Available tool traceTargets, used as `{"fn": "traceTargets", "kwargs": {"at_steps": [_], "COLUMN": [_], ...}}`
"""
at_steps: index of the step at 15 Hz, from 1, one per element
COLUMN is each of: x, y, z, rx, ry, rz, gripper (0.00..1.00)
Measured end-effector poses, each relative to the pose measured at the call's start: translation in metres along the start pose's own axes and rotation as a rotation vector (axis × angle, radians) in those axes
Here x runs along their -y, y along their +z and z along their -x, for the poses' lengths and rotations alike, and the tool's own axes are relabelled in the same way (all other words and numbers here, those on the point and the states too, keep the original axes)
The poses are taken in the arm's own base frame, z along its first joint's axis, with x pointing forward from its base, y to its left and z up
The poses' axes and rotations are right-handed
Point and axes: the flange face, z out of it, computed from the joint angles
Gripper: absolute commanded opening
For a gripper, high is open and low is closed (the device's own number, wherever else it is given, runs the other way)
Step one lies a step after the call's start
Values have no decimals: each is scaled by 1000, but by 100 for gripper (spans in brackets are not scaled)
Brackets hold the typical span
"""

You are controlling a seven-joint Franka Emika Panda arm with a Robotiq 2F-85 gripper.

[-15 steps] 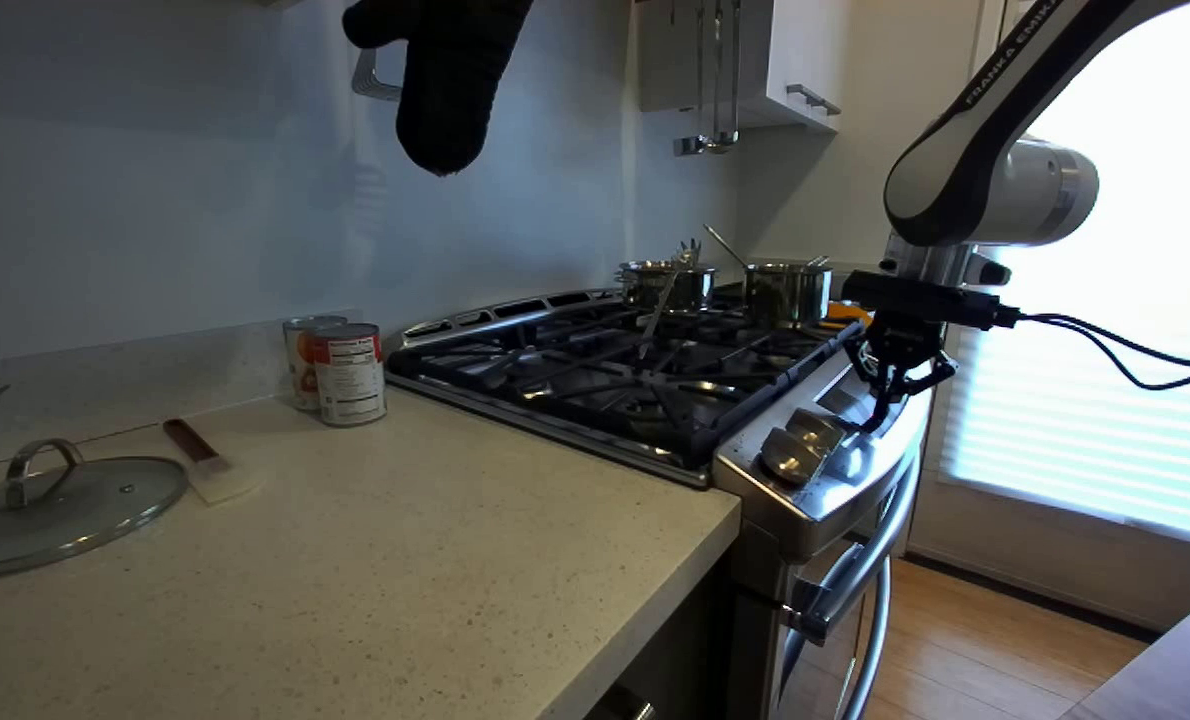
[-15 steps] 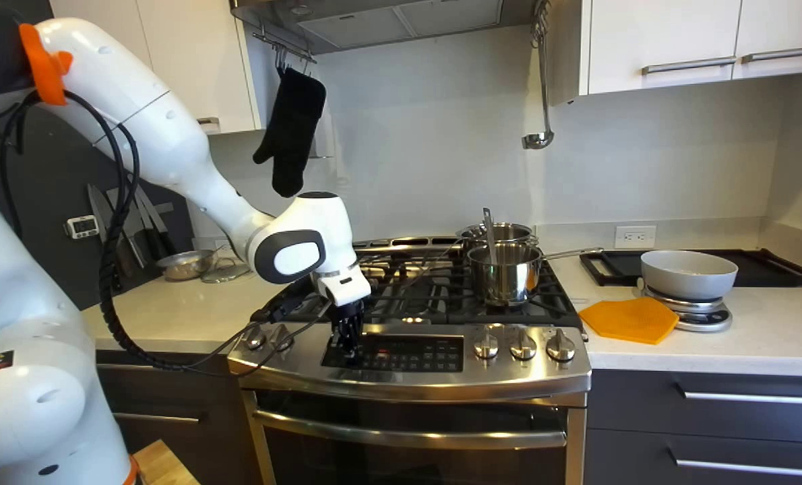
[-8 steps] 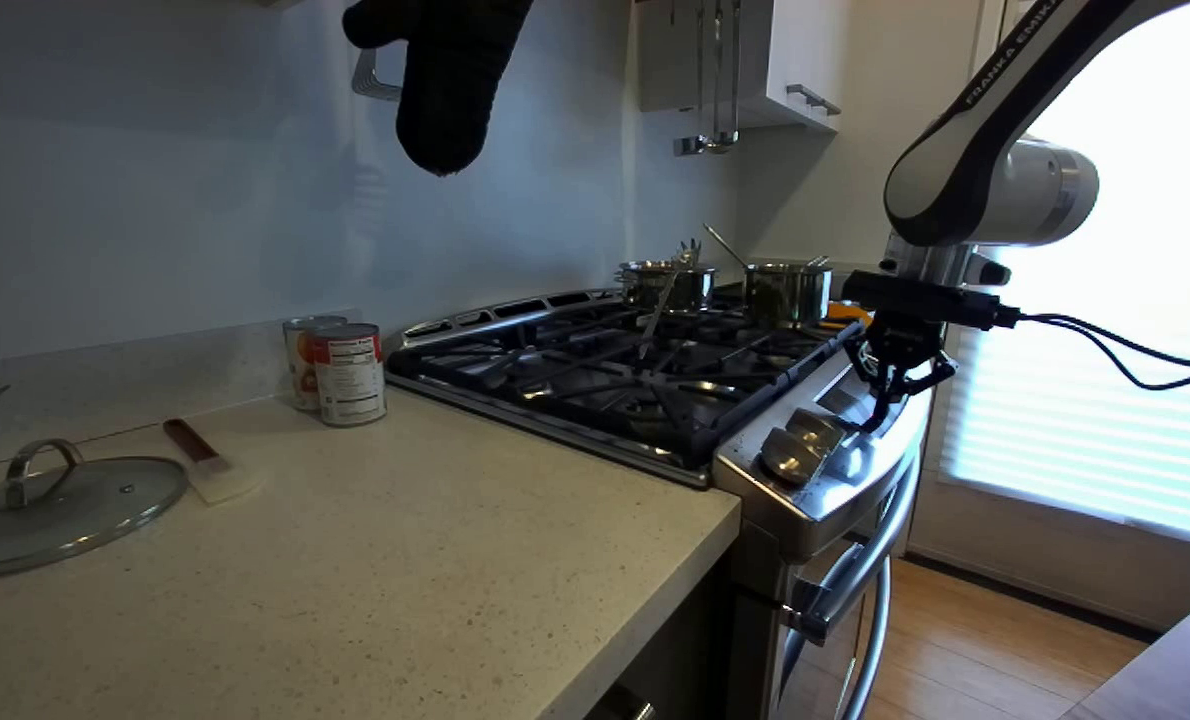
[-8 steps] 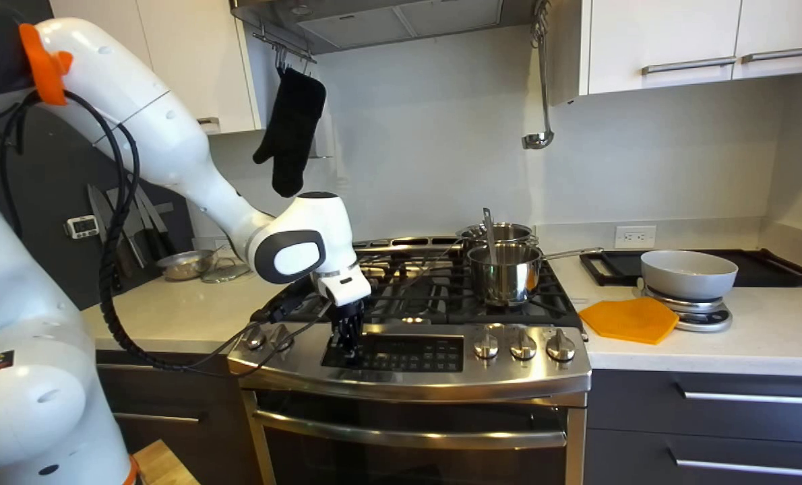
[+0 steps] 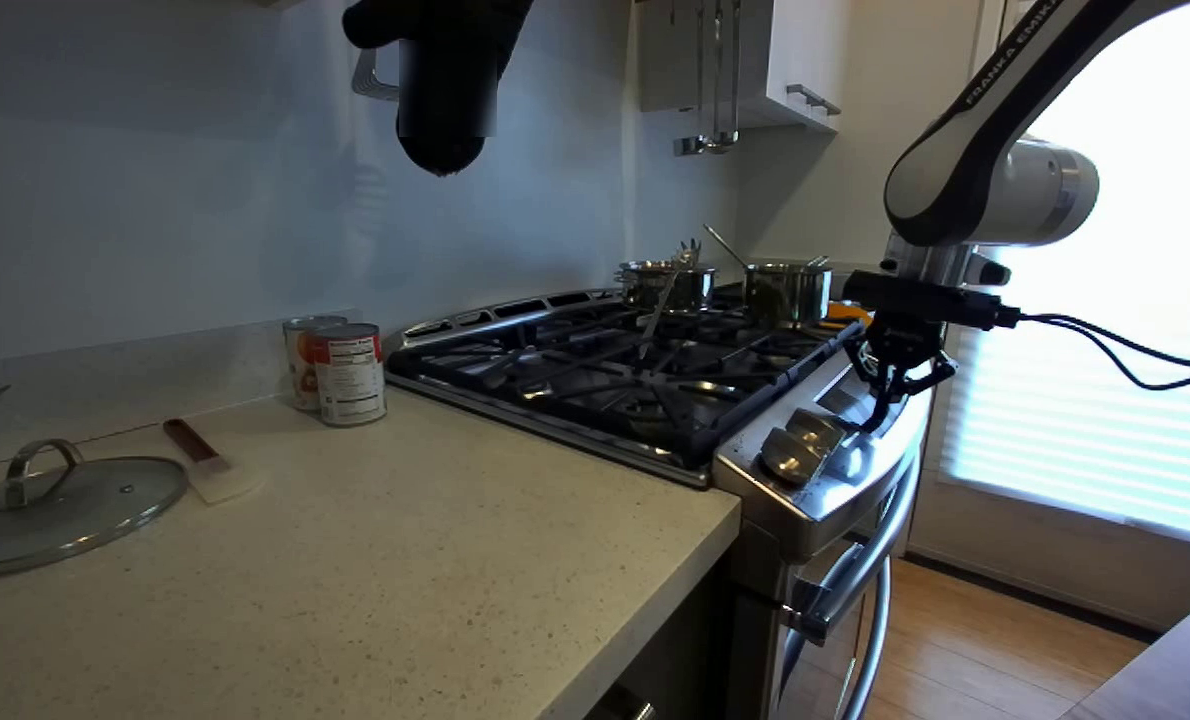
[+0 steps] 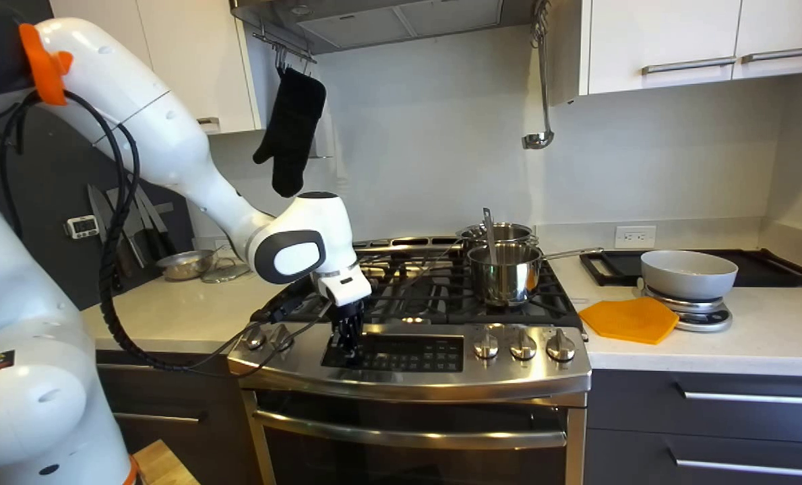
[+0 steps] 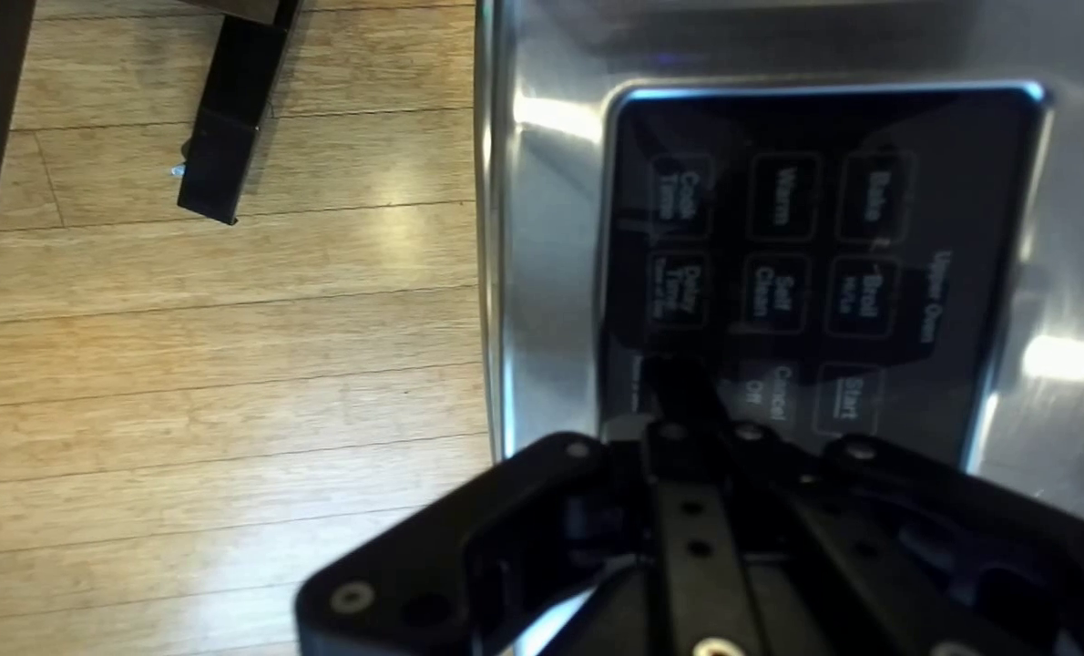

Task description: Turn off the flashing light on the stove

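The stainless-steel stove [image 6: 411,391] shows in both exterior views [image 5: 775,500], with black grates on top. Its slanted front has knobs and a black touch panel [image 6: 411,353]. The panel's display strip looks dark. In the wrist view the panel [image 7: 952,164] shows keys marked Bake, Broil, Warm, Start and a Cancel Off key [image 7: 765,396]. My gripper [image 6: 351,351] points down at the panel's left end. Its fingers are together with nothing seen between them. In the wrist view the fingertips [image 7: 679,374] lie beside the Cancel Off key; whether they touch the panel I cannot tell.
Knobs flank the panel on its left [image 6: 280,338] and right [image 6: 522,345]. A steel pot [image 6: 505,273] stands on the grates. The oven handle [image 6: 408,439] juts out below. A cable [image 6: 239,370] hangs from the arm. Two cans [image 5: 350,375] stand on the counter.
A small red light on the panel's display showed about one second ago; it is dark half a second ago and now. The arm and gripper have not visibly moved.
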Motion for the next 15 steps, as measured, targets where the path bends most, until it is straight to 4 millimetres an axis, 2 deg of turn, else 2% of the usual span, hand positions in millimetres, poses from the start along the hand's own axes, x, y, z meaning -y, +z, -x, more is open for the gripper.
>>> {"fn": "traceTargets", "kwargs": {"at_steps": [4, 6, 7, 8, 10, 15], "x": [5, 8, 7, 6, 5, 3], "y": [-8, -24, -32, -42, -65, -123], "z": [5, 9, 14, 18, 28, 51], "rx": [7, 8, 12, 17, 21, -83], "ry": [-18, -33, -45, -66, -133, -344], "rz": [-5, -11, -10, -8, 6, 28], "gripper": [0, 0, 4, 27, 31, 70]}}
